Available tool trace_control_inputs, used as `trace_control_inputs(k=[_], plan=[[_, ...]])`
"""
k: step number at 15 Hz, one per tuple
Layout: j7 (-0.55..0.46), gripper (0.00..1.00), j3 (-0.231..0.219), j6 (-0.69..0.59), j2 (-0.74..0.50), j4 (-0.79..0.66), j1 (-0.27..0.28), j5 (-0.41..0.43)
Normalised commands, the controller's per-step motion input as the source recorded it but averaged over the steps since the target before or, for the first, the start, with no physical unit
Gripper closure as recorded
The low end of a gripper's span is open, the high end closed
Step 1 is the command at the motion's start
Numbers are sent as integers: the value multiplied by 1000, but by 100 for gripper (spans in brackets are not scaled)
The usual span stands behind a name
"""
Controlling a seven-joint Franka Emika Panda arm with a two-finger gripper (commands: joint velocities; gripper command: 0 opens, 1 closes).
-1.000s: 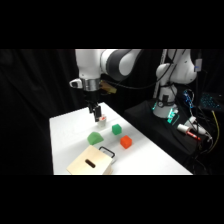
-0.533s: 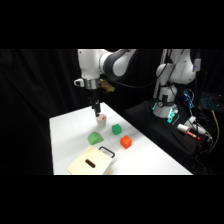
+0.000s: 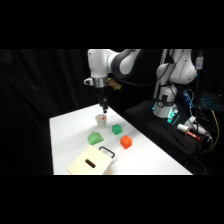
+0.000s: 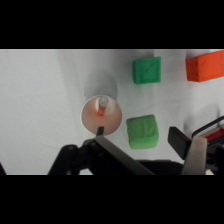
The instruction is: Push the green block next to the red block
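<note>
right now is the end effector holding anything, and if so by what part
Nothing is held. The end effector hangs above the white cup, fingers spread with only table between them; the green block and red block sit untouched on the table.

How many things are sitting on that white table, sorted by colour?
Green: 2, the small green block and the larger rounded green piece
Orange-red: 1, the red block
White: 1, the small cup
Tan: 1, the box with a black handle
Total: 5
</note>
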Motion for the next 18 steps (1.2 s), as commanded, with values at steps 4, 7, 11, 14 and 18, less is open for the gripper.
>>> trace_control_inputs(k=[4,7,11,14,18], plan=[[11,0,-44,211,-436,-448,-79,-146],[-173,0,-88,305,-213,-352,-121,-109],[-346,0,-96,401,-6,-226,-98,55],[-427,0,-53,388,90,-137,-51,202],[-530,0,13,342,165,-60,-29,342]])
